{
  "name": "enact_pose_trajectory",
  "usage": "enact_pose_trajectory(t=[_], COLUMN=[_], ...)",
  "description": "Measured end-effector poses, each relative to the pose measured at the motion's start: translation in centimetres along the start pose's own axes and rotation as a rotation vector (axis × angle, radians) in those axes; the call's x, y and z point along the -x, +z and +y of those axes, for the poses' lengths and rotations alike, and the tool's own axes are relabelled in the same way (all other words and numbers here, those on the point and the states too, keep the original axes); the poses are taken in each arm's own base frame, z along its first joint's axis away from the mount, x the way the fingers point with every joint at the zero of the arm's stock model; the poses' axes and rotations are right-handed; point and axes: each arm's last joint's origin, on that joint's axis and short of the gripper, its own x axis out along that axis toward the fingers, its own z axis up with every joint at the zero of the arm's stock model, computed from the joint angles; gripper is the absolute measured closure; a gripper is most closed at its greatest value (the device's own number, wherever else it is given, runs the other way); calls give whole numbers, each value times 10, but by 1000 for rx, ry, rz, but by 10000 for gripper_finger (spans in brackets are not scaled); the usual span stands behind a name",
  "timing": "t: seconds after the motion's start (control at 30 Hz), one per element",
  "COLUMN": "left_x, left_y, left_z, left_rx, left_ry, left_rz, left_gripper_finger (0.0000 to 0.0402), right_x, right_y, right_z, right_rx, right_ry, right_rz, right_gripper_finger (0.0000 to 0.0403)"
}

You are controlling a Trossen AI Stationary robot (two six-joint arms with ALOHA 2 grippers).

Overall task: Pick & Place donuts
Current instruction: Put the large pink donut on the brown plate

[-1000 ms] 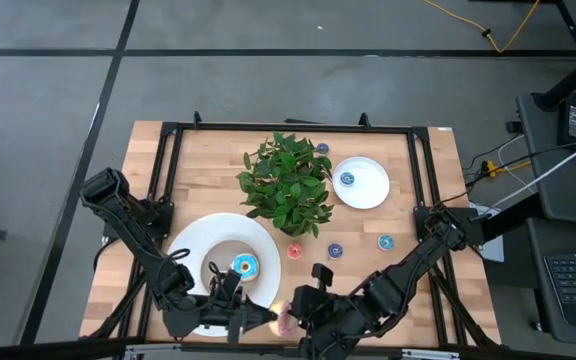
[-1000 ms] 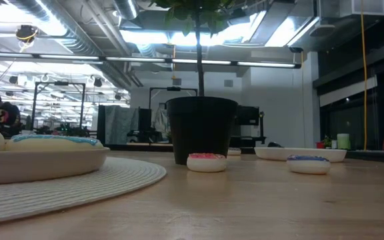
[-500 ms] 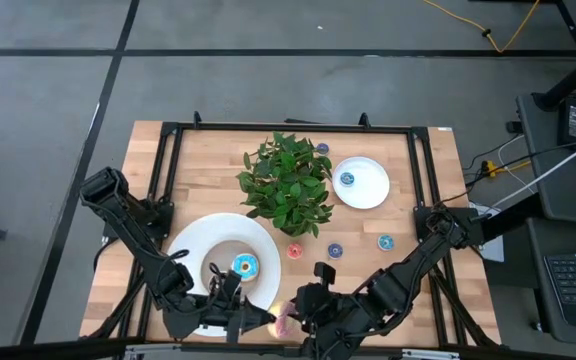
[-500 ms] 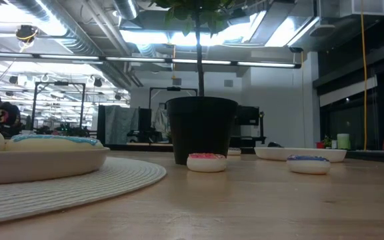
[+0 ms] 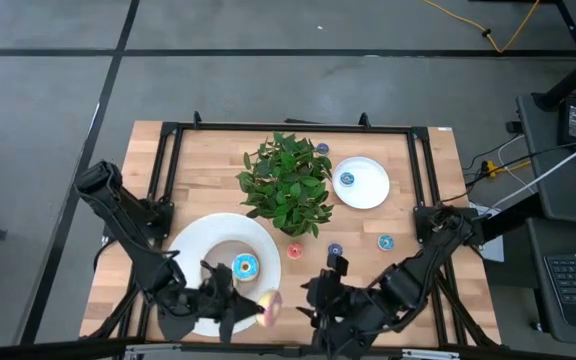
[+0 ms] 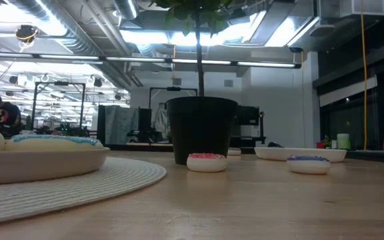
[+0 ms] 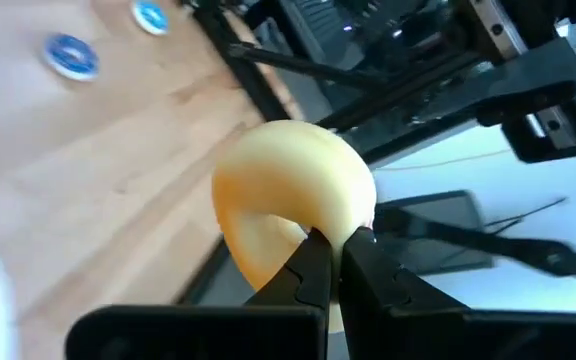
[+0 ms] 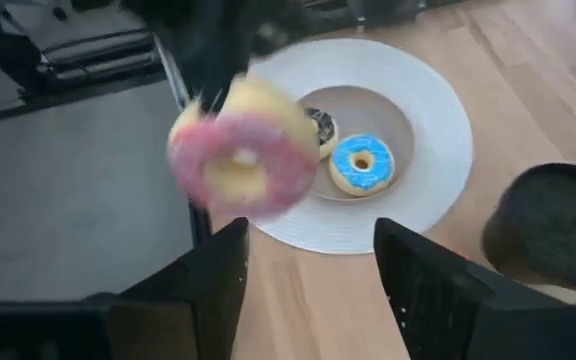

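Right end effector (image 8: 308,300) released, backed off | left end effector (image 7: 336,262) clamps pink donut (image 8: 243,160) | seemingly airborne

no readable text, labels, brands or numbers anywhere

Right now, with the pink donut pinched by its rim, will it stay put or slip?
The left pincer is shut on the pink donut by one edge of the ring only, so it may swing or twist. It keeps its ring shape, so it is probably fairly stiff and light. The right pincer stands open, clear of it.
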Motion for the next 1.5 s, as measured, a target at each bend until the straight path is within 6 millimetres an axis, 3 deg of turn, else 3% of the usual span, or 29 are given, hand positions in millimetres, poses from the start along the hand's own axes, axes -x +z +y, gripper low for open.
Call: enact_pose_trajectory(t=[0.3, 0.5, 0.77, 1.03, 1.23, 1.4, 1.5], left_x=[40, 63, 88, 97, 98, 99, 99], left_y=[28, 45, 53, 55, 52, 51, 51], left_z=[14, 20, 70, 123, 151, 159, 162], left_rx=[-226, -316, -255, -192, -137, -136, -133], left_ry=[176, 133, -8, -85, -127, -163, -162], left_rz=[25, -32, -108, -157, -173, -166, -164], left_gripper_finger=[398, 398, 398, 398, 398, 398, 398], right_x=[9, 11, 11, 11, 12, 17, 13], right_y=[-18, -20, -20, -19, -22, -41, -60], right_z=[7, 9, 9, 7, 0, -12, -14], right_rx=[18, 22, 16, -35, -40, -47, 70], right_ry=[-78, -75, -75, -109, -202, -358, -398], right_rz=[-18, -20, -20, -61, -77, -43, -13], right_gripper_finger=[185, 185, 185, 185, 185, 185, 185])
